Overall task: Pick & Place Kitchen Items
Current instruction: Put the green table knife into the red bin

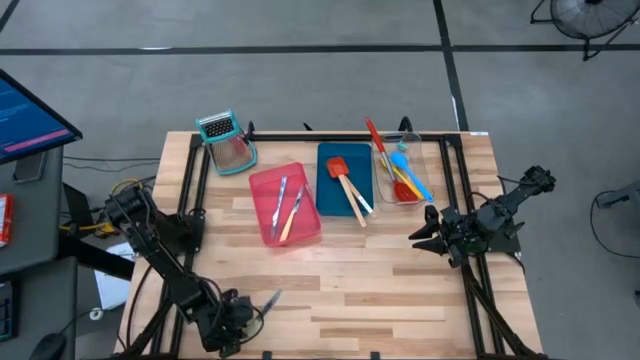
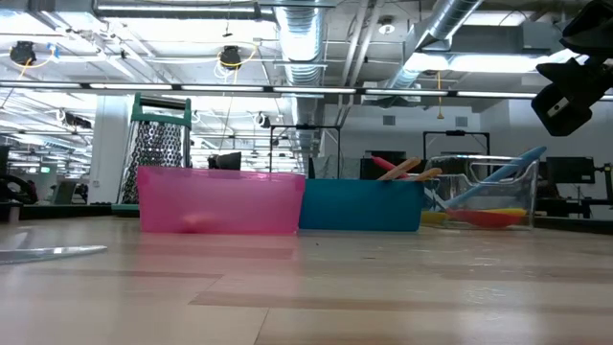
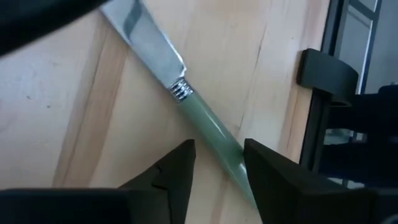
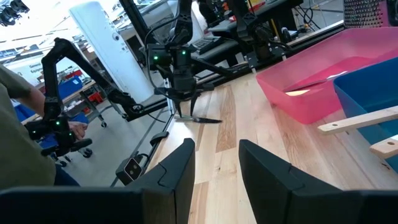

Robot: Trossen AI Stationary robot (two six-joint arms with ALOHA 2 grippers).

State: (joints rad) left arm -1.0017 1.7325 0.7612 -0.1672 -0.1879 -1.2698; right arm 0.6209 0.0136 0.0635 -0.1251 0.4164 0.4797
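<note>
- Between your left gripper's [image 3: 217, 171] parted fingers lies the green-handled knife [image 3: 208, 127], straddled for grasping (not yet pinched).
- Beside the clear tray [image 1: 432, 180], your right gripper [image 1: 428, 232] waits, half-open, empty.

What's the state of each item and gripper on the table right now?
Green-handled knife: flat on the table, handle between the left gripper's fingers.
Left gripper: low over the knife handle, fingers apart either side.
Right gripper: open, empty, off the table.
Pink tray: holds two knives.
Blue tray: holds two spatulas.
Clear tray: holds spoons.
Grater: beside the pink tray.
</note>
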